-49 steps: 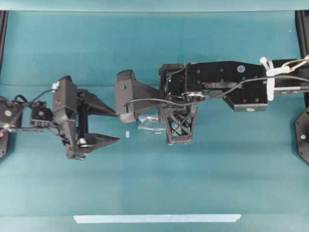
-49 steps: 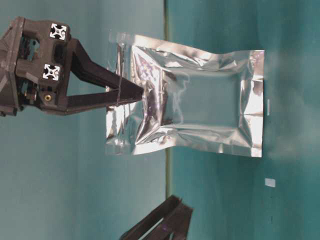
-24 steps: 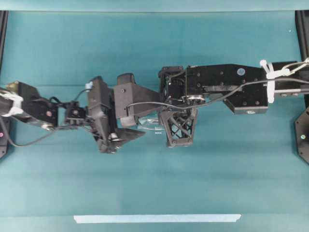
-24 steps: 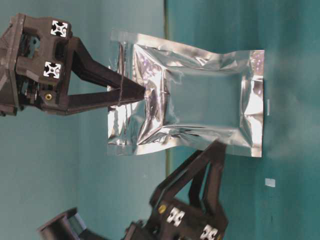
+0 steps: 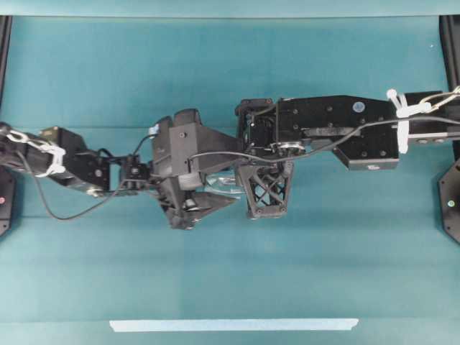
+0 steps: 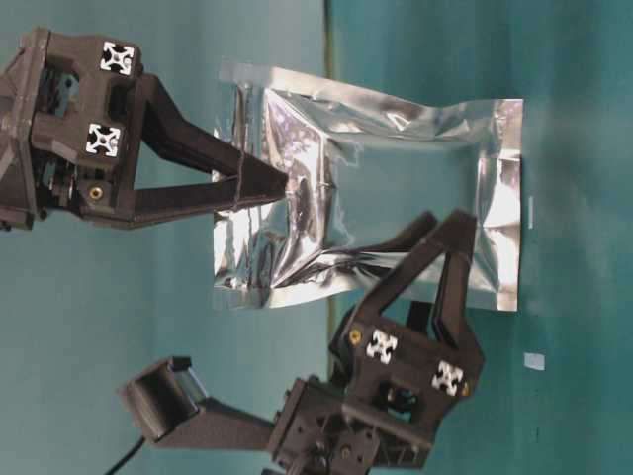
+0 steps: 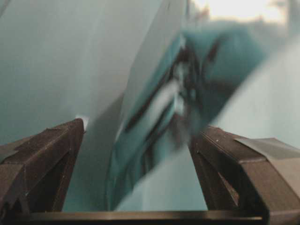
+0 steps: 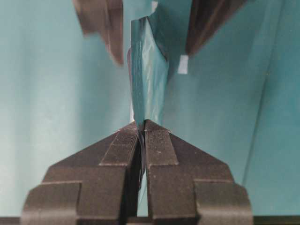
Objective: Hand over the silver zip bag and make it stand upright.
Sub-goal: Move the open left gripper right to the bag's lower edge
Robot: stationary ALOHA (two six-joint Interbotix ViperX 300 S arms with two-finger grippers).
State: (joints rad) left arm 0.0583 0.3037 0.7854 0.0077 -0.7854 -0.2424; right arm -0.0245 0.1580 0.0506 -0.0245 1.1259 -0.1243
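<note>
Teal cloth covers the whole table [image 5: 302, 273], and your two arms meet over its middle. Your right gripper [image 8: 141, 125] is clamped shut on one short edge of the silver zip bag [image 6: 396, 198], holding it off the cloth so that it hangs edge-on between the arms. In the table-level view, which is turned on its side, the pouch's long axis runs away from the right fingertips toward the table surface, and its flat faces look sideways.

Your left gripper [image 6: 440, 230] is spread wide and holds nothing. Its two fingers [image 7: 51, 154] stand on either side of the pouch's thin edge, one to each face, with the foil in the gap between them but, as far as the blurred wrist view shows, not yet touched. That is the relation to watch: the bag lies straight ahead of the left gripper, between its jaws, at the end opposite the right grip.

Judging from this, the handover is at the point of the second grasp. Closing should pinch the flat faces, not the crinkled side seam. Foil is slick, so I would keep the right grip until the left one is firm.
</note>
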